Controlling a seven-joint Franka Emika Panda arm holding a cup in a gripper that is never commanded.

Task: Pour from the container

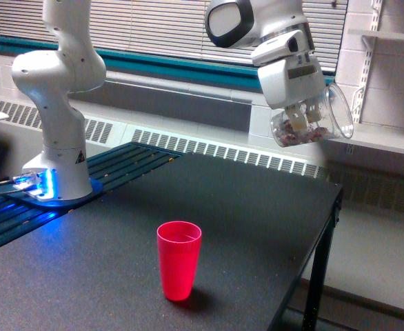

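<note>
Nearest the camera stands the red cup [179,260], upright and open-mouthed on the dark desk [257,207], its inside partly visible from this angle. Well above that red cup, and off toward the exterior view's right of it, the gripper [304,116] holds the container [312,121], a clear plastic cup, its fingers closed on the cup wall. The container is tipped well over toward its side, with small reddish-white bits gathered in the low part of it on the side nearer the red cup; its open rim points away from the red cup, toward the shelf on the right.

By its look, the container is light, thin-walled and somewhat springy, so a hard squeeze would likely bow it, while the smooth plastic could slip in a loose hold. The loose bits add little weight but will probably shift in a rush once the tilt passes the rim. The present hold across the body, clear of the open rim, seems sound; the rim is not yet over the red cup, so the pour calls for carrying it closer first.
</note>
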